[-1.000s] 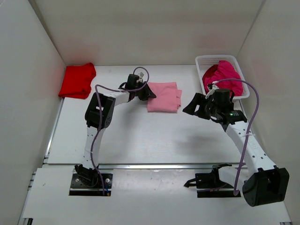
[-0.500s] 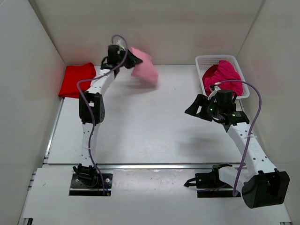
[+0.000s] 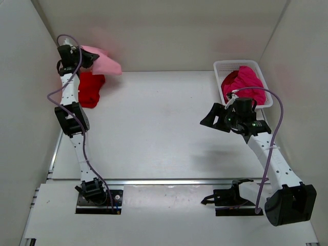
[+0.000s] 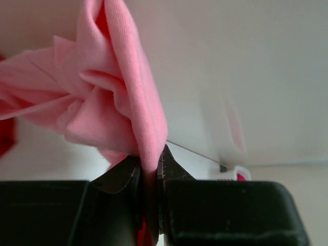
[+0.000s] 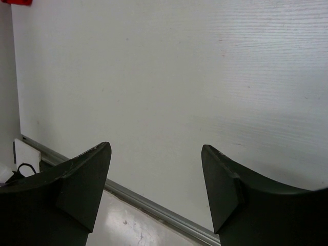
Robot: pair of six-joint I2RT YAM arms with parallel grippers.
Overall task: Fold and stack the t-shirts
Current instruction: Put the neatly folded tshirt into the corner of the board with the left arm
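the right gripper point(image 5: 155, 147) is shown as two dark, wedge-shaped plastic fingers point(image 5: 82, 179) at 7 and 5 o'clock, held well apart with nothing between them. beyond them, a white, faintly grained table top point(image 5: 205, 77) is spread across the view. a grey metal strip point(image 5: 143, 202) is laid from 8 toward 6 o'clock. a small bright red patch point(image 5: 15, 1) is cut off at 11 o'clock, and a thin black cable point(image 5: 15, 171) is glimpsed low at 8 o'clock.
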